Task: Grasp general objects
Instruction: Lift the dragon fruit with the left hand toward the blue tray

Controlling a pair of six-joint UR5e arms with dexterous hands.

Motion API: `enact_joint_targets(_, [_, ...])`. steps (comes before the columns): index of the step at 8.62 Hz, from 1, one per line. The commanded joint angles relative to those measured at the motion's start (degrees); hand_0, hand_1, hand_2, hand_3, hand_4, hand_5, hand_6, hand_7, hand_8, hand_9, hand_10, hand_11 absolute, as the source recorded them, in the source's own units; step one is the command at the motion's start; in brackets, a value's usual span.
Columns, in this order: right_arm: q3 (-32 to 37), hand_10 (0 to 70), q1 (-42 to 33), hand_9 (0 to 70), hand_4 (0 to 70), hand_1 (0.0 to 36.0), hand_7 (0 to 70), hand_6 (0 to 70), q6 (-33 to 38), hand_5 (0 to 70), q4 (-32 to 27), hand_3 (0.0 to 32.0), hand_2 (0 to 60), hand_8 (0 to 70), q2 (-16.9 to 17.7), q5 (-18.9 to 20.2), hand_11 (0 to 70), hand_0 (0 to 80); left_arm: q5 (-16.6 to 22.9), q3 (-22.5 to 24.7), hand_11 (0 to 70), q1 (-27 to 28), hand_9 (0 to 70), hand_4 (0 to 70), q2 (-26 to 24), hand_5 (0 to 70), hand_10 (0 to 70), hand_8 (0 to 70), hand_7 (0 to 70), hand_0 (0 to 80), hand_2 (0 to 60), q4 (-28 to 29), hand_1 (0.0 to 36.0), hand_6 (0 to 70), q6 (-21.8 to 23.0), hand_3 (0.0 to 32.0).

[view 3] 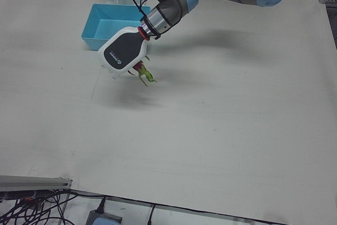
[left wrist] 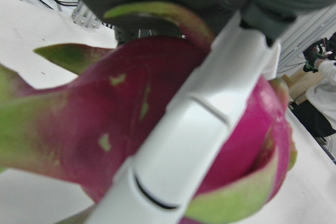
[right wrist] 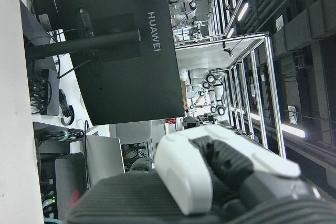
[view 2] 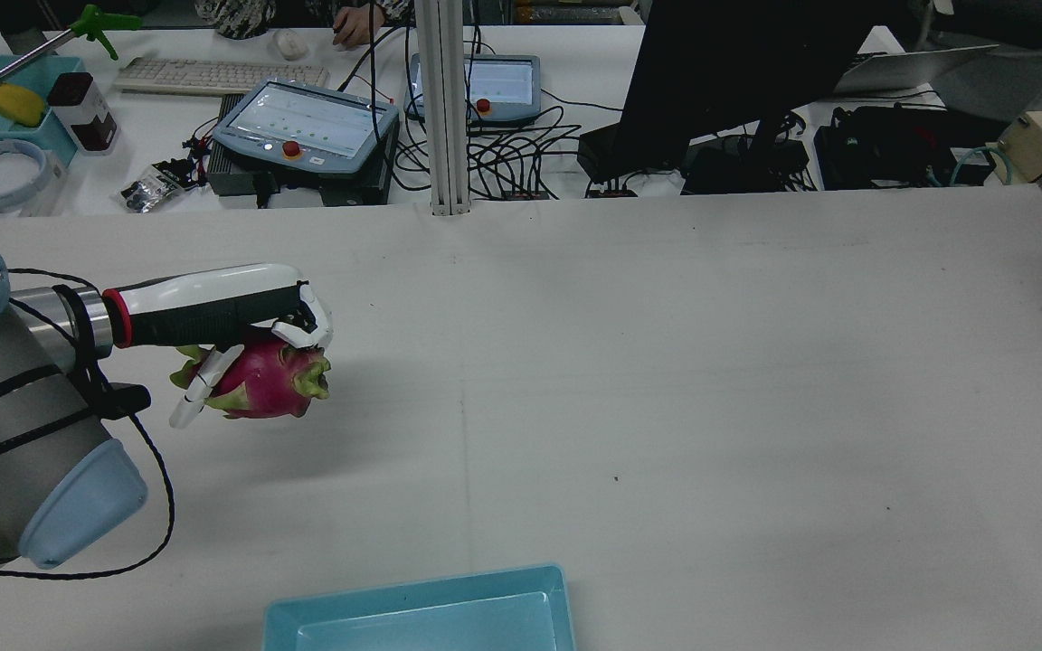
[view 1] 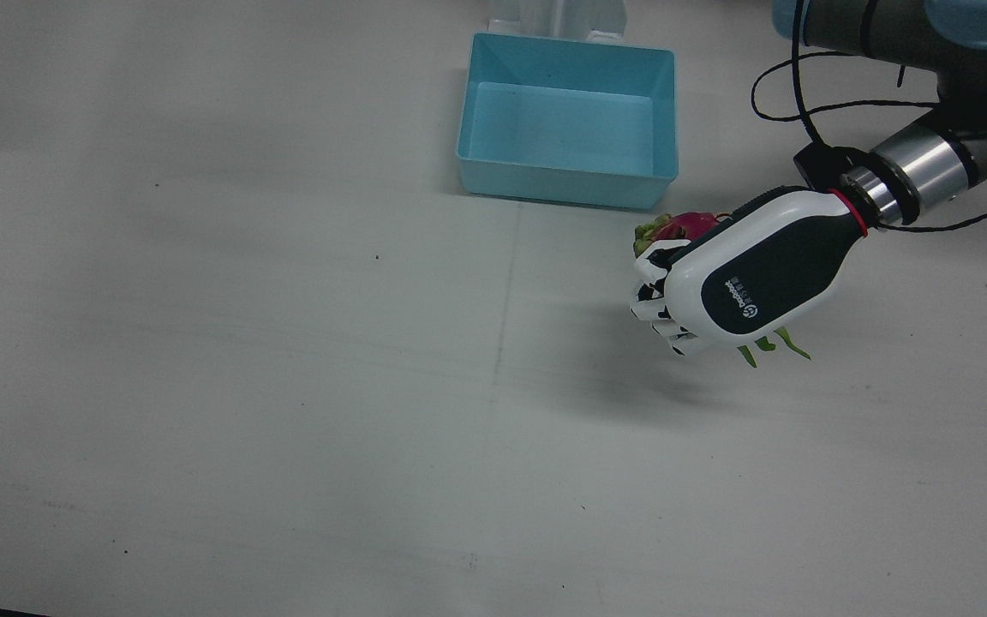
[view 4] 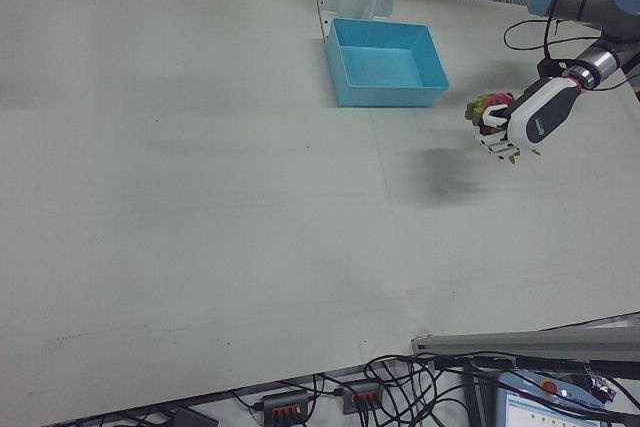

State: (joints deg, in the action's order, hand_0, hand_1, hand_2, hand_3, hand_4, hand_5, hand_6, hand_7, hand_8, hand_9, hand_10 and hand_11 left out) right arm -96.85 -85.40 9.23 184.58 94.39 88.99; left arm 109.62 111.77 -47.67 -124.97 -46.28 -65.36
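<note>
My left hand [view 1: 742, 278] is shut on a pink dragon fruit [view 1: 682, 227] with green scales and holds it above the white table, just right of the blue bin in the front view. The rear view shows the hand [view 2: 213, 312] over the fruit [view 2: 263, 380], fingers wrapped around it. The left hand view is filled by the fruit [left wrist: 79, 129] with a white finger [left wrist: 194, 129] across it. The hand also shows in the left-front view [view 3: 122, 54] and the right-front view [view 4: 530, 115]. Only part of my right hand [right wrist: 210, 177] shows in its own view, raised and facing away from the table.
An empty light-blue bin [view 1: 562, 184] stands at the robot's side of the table, near the middle; it also shows in the rear view [view 2: 412, 601]. Beyond the table's far edge are a monitor [view 2: 711, 81], teach pendants [view 2: 304, 127] and cables.
</note>
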Motion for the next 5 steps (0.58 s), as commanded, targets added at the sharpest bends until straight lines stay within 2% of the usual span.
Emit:
enact_joint_targets(1, [0.00, 0.0, -0.03, 0.0, 0.0, 0.0, 0.0, 0.0, 0.00, 0.0, -0.01, 0.0, 0.0, 0.0, 0.00, 0.05, 0.0, 0.0, 4.11, 9.22, 70.0, 5.02, 70.0, 70.0, -0.36, 70.0, 70.0, 70.0, 70.0, 80.0, 60.0, -2.84, 36.0, 70.0, 6.62, 0.0])
enact_joint_targets(2, [0.00, 0.0, -0.03, 0.0, 0.0, 0.0, 0.0, 0.0, 0.00, 0.0, 0.08, 0.0, 0.0, 0.0, 0.00, -0.04, 0.0, 0.0, 3.93, 10.38, 70.0, 8.17, 70.0, 70.0, -2.45, 70.0, 70.0, 70.0, 70.0, 80.0, 60.0, -3.72, 36.0, 70.0, 8.39, 0.0])
enact_joint_targets(5, [0.00, 0.0, -0.03, 0.0, 0.0, 0.0, 0.0, 0.0, 0.00, 0.0, -0.01, 0.0, 0.0, 0.0, 0.00, 0.05, 0.0, 0.0, 1.92, 10.66, 70.0, 16.62, 70.0, 70.0, -12.72, 70.0, 70.0, 70.0, 70.0, 80.0, 60.0, -10.74, 36.0, 70.0, 8.50, 0.0])
